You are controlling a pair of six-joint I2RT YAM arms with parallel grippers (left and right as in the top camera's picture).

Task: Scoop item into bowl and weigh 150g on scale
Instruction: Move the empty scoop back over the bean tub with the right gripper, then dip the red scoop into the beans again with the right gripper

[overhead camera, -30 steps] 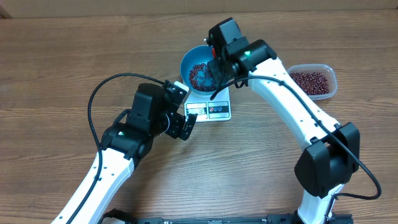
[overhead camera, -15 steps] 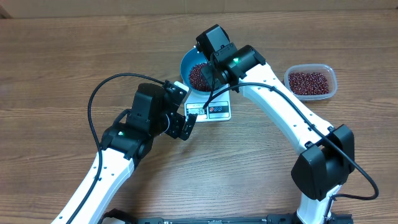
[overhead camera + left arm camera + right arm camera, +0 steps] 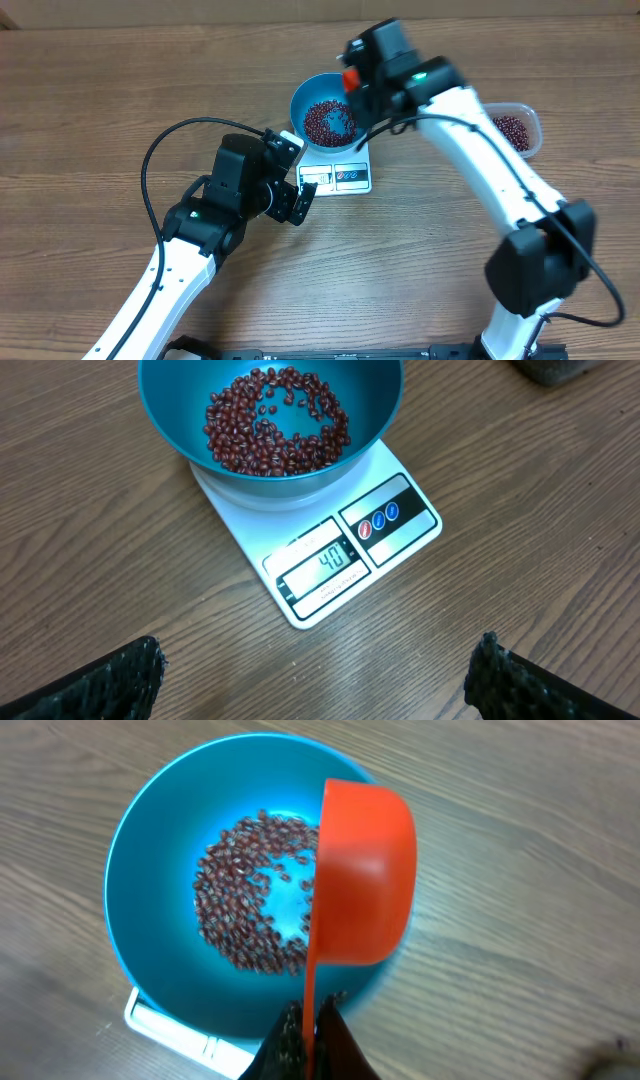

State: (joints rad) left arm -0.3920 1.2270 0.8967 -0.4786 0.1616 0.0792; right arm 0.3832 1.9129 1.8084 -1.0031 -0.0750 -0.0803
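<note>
The blue bowl (image 3: 300,100) stands on the white scale (image 3: 345,178) and holds a thin layer of dark red beans (image 3: 328,120). In the left wrist view the scale's display (image 3: 325,560) reads 40. My right gripper (image 3: 312,1020) is shut on the thin handle of an orange scoop (image 3: 365,870). The scoop is tipped on its side above the bowl's right rim (image 3: 150,850), its outside facing the camera. From overhead, the right gripper (image 3: 362,85) hovers at the bowl's right edge. My left gripper (image 3: 320,680) is open over bare table, just left of the scale (image 3: 400,525).
A clear plastic tub (image 3: 515,130) with more red beans sits to the right of the scale, partly hidden behind the right arm. The left arm's black cable (image 3: 150,160) loops over the table on the left.
The right gripper has swung the scoop from over the bowl's middle to its right rim, toward the tub. The left arm has not moved.
</note>
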